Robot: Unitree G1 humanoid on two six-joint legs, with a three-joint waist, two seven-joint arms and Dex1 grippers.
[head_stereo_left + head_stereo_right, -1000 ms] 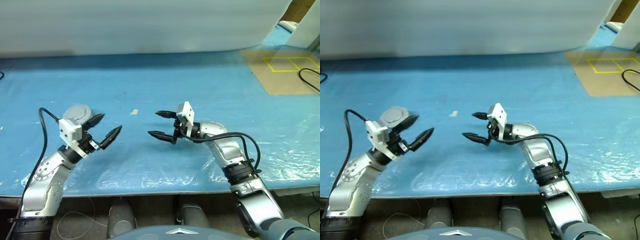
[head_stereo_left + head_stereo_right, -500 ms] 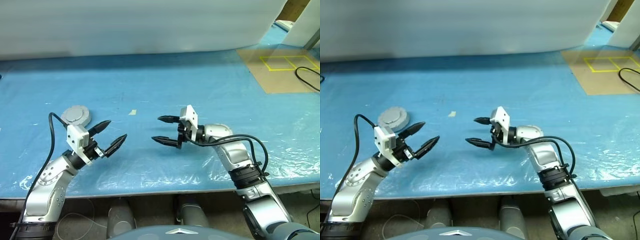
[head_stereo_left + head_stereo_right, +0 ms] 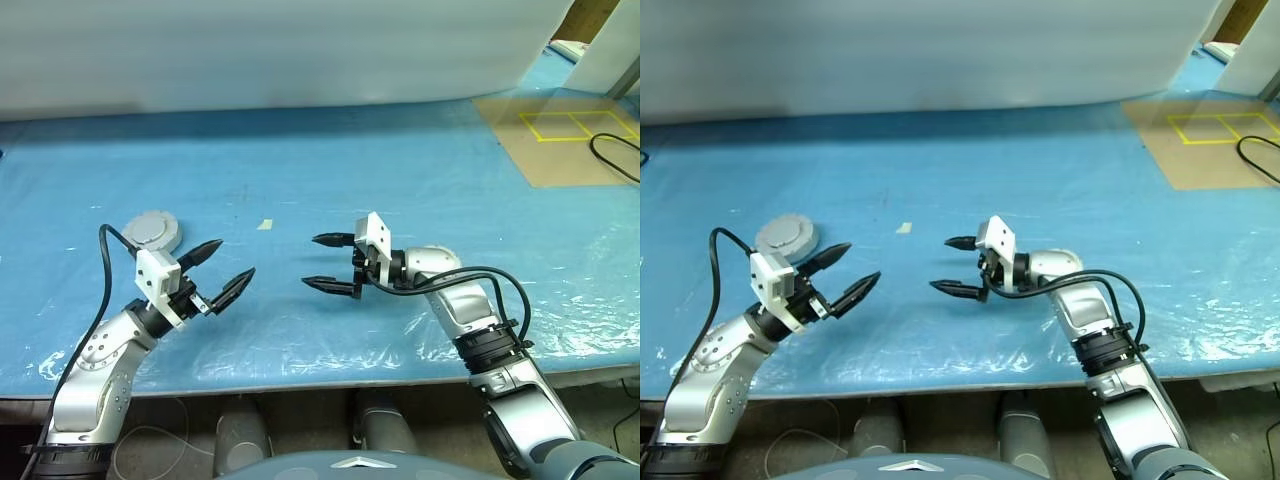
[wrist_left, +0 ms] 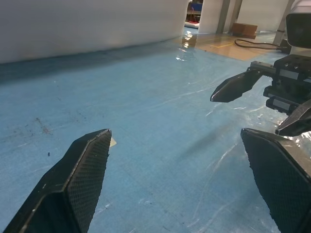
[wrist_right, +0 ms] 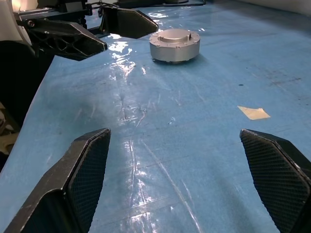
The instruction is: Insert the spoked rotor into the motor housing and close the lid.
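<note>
The motor housing (image 3: 153,230) is a round silver shell on the blue table at the left, with the smooth grey lid (image 5: 175,35) lying flat on top of it. The spoked rotor is hidden. My left gripper (image 3: 236,257) hovers just in front and to the right of the housing, open and empty, pointing toward the table's middle. My right gripper (image 3: 309,261) faces it from the right, also open and empty, with a hand's width of bare table between the two. In the right wrist view the housing stands beyond the left gripper's fingers (image 5: 73,36).
A small tan scrap of tape (image 3: 267,224) lies on the blue sheet behind the grippers. A brown patch with yellow tape squares (image 3: 565,135) and a black cable (image 3: 612,158) are at the back right. A white wall (image 3: 300,50) bounds the far side.
The view has shifted a little. Both grippers stay open and in about the same places; the housing has not moved.
</note>
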